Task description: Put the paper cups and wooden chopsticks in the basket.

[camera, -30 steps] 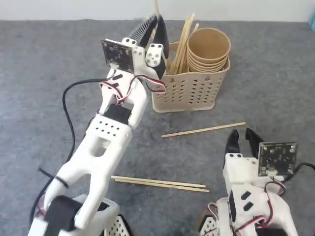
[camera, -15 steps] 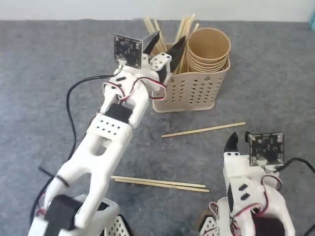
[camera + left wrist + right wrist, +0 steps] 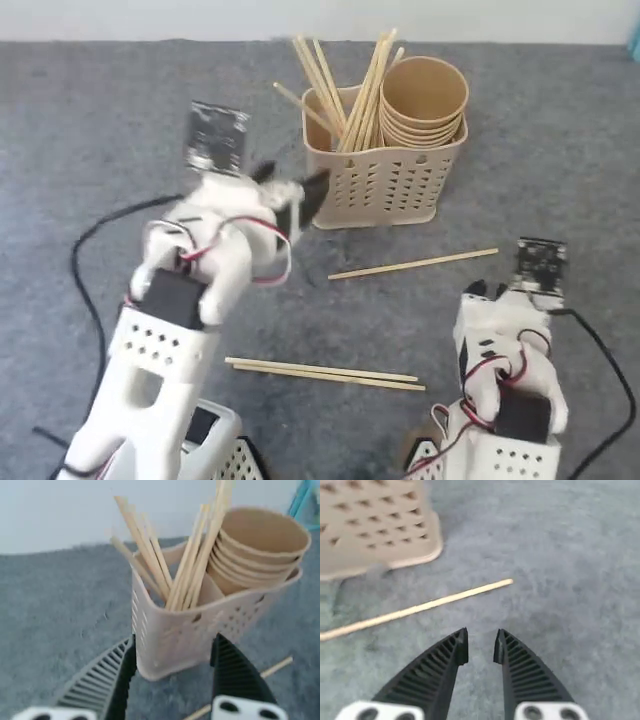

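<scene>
left gripper (image 3: 174,639) is hovering spread, empty, facing the basket (image 3: 250,610) | right gripper (image 3: 481,635) is hanging slightly parted near a loose chopstick (image 3: 420,609) | paper cups (image 3: 425,95) and chopsticks (image 3: 345,90) are standing in the basket | chopstick pair (image 3: 325,373) is lying on open carpet (image 3: 80,120) between arms

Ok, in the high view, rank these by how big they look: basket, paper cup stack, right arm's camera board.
1. basket
2. paper cup stack
3. camera board, clearly smallest, even though it is likely nearer the camera than the other two.
</scene>
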